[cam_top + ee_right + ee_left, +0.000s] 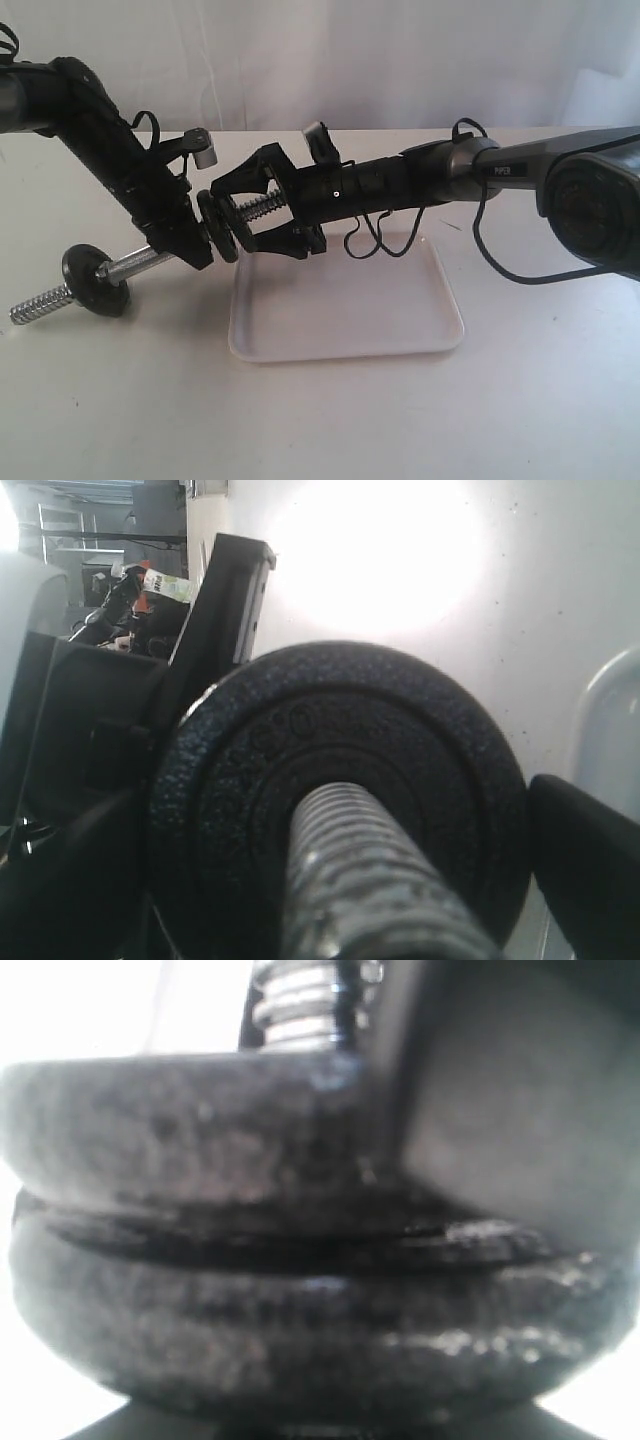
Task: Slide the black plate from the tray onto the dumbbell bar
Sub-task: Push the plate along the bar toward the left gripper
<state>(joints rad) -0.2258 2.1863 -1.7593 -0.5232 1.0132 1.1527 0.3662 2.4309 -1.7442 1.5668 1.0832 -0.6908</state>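
Exterior view: the left gripper (pixel 178 245) is clamped on the one slim chrome dumbbell bar (pixel 135 265), held off the white table (pixel 120 400). Three matte-black round discs sit on the bar: a lone disc (pixel 97 281) near the lower threaded end, then a second disc (pixel 206 212) and the black plate (pixel 230 242) side by side. The right gripper (pixel 235 215) is spread wide around the upper threads. One pale white rectangular plastic tray (pixel 345 305) lies below.

Left wrist view: two disc rims, edge-on, the black plate (pixel 180 1130) against the second disc (pixel 300 1340).

Right wrist view: one plate face (pixel 340 770), with the threaded bar (pixel 370 880) through its centre hole.
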